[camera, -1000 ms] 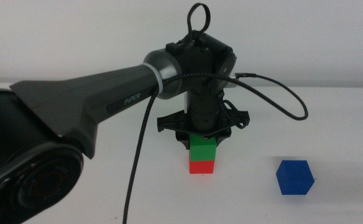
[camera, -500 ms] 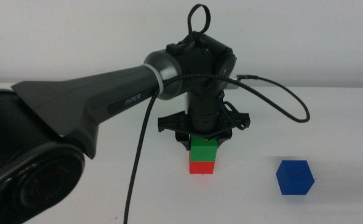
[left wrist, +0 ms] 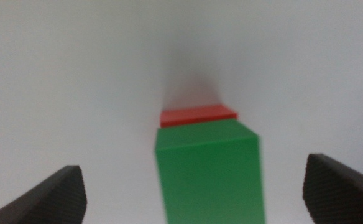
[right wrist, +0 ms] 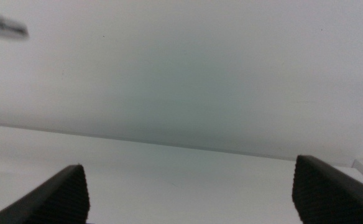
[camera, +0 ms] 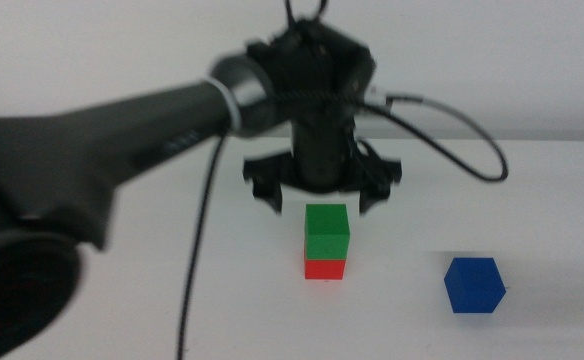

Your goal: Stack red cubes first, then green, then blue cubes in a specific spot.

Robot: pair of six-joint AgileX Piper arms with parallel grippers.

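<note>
The green cube (camera: 327,231) sits on top of the red cube (camera: 324,268) on the white table, at the middle. My left gripper (camera: 320,200) hangs open just above and behind the green cube, apart from it. In the left wrist view the green cube (left wrist: 209,171) stands free between the wide-apart jaws, with the red cube (left wrist: 197,115) showing under it. The blue cube (camera: 473,285) lies alone to the right. My right gripper (right wrist: 191,199) is open and empty and out of the middle view.
A black cable (camera: 452,160) loops from the left wrist out to the right above the table. The left arm (camera: 102,150) spans the left half of the middle view. The table's back edge meets a white wall.
The left gripper has risen off the green cube and left it resting on the red one. The arm is blurred with motion. The blue cube has not moved.
</note>
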